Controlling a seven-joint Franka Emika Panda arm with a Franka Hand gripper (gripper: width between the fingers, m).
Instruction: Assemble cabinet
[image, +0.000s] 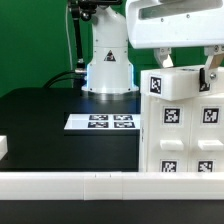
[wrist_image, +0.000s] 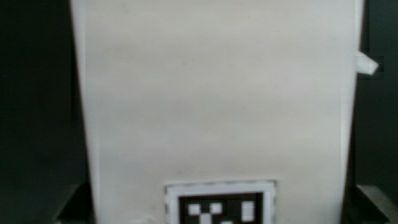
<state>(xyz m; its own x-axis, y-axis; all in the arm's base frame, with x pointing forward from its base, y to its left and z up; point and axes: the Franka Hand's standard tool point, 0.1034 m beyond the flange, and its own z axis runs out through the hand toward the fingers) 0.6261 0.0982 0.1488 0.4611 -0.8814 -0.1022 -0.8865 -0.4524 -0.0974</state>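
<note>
Pincer (image: 186, 66) grips cabinet (image: 180, 125) top; wrist shows one tag (wrist_image: 222, 205).

Green backdrop wall (image: 35, 40) behind a black tabletop (image: 45, 125), evenly lit.

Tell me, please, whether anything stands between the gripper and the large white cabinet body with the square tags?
The white top piece between the fingers does. The gripper sits right at the top edge of the large white plastic cabinet body, and the top piece fills most of the wrist view.

The cabinet (image: 180, 125), a large white box-shaped body bearing black-and-white square tags, is seen standing upright at the exterior view's right.
</note>
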